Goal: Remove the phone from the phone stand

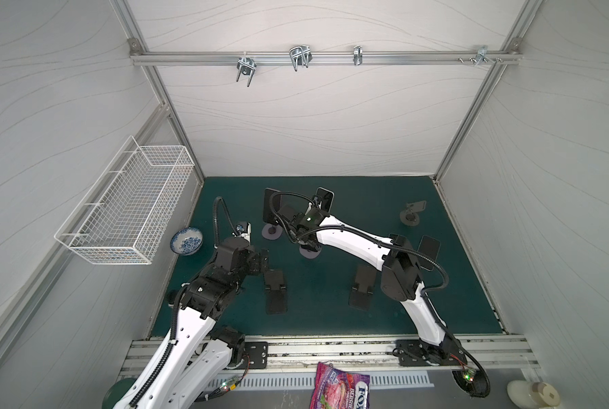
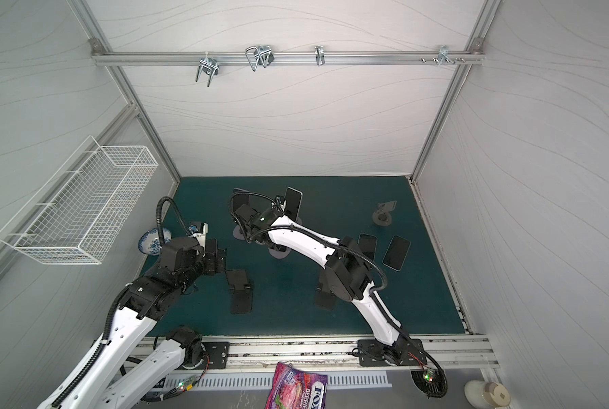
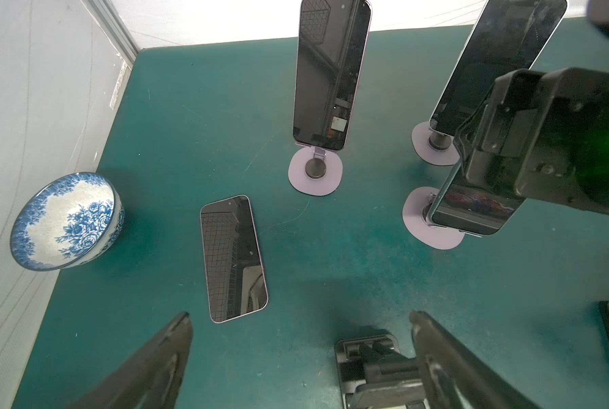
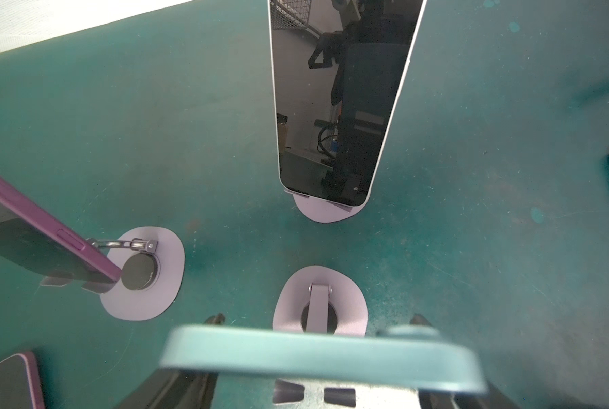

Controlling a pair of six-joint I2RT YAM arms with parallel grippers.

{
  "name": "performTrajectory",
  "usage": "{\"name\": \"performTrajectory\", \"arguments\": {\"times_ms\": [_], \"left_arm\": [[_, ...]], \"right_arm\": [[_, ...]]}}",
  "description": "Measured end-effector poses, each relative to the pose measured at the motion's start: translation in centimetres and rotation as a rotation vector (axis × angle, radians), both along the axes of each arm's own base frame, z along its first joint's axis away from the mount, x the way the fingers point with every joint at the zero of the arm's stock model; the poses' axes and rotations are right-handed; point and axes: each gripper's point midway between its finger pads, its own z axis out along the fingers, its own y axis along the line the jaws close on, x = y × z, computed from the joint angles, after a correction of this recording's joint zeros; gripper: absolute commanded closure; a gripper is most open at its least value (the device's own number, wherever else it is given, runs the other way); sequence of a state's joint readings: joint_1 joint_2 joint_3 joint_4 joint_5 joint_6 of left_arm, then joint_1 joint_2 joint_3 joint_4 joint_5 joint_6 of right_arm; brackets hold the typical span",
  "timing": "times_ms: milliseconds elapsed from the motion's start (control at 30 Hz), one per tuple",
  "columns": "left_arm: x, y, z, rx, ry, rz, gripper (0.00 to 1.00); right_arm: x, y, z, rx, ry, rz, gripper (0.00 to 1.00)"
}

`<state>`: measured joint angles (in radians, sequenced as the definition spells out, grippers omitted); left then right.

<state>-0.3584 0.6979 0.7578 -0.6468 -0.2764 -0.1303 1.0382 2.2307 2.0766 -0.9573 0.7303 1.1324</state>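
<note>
Over the counter (image 1: 366, 198) the right arm (image 1: 349, 240) reaches forward, right gripper (image 4: 319, 318) straddling the teal phone (image 4: 317, 354), grip unclear, standing long axis up, screen toward the robot, on its lilac stand (image 4: 349, 304); left gripper (image 3: 299, 318) spread wide.

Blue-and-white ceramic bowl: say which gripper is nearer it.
Left. The left gripper hangs past the flat pink-rimmed phone beside the blue-and-white ceramic bowl; the right gripper is farther, at the teal phone on a lilac stand.

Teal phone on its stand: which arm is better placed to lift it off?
Right: the right pincer straddles the teal phone from above. The left pincer hangs open over the mat, well aside.
</note>
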Motion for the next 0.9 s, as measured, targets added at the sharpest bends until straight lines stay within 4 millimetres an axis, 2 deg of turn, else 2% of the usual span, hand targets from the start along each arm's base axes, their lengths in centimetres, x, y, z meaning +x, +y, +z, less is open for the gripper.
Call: {"name": "performTrajectory", "arguments": {"times_ms": [900], "left_arm": [[0.06, -0.02, -0.16, 0.002, 0.006, 0.0, 0.03]], "right_arm": [[0.44, -0.36, -0.16, -0.002, 0.002, -0.01, 0.28]]}}
